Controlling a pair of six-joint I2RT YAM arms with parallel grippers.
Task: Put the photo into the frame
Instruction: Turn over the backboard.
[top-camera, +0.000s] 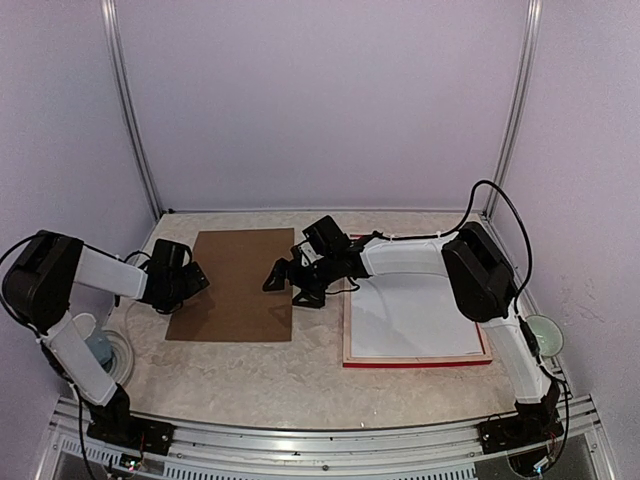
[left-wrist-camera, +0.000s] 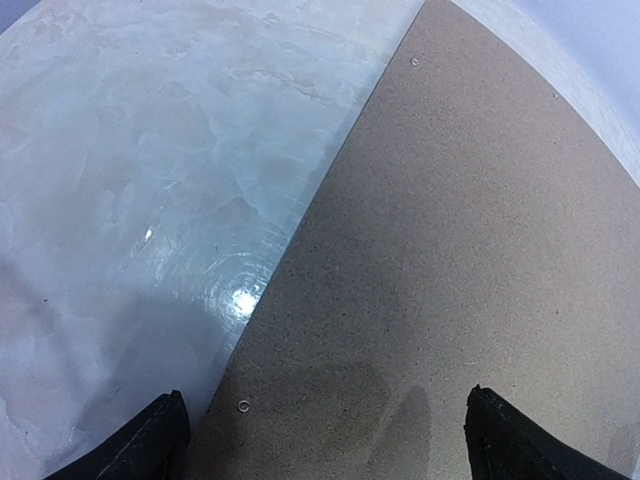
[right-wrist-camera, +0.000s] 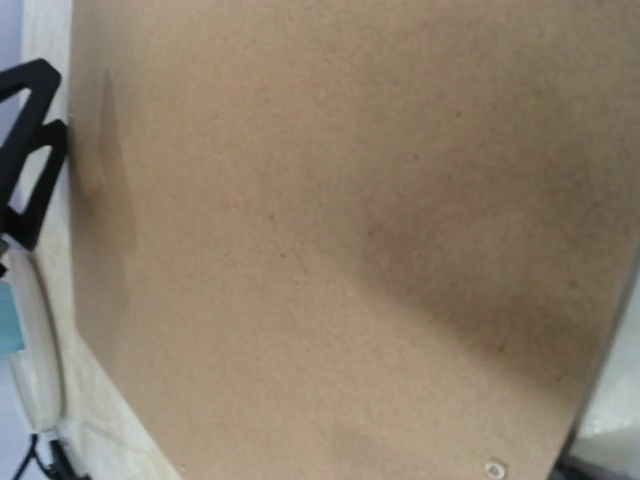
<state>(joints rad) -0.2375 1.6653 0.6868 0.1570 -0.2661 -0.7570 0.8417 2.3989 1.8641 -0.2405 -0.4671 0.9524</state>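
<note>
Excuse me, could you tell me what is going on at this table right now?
Two robot arms are partway through a framing job. The brown backing board lies flat on the table, with the left gripper at its left edge and the right gripper at its right edge, both with jaws open and holding nothing. The frame lies to the right, pale wood back up, with a white sheet inside it.
</note>
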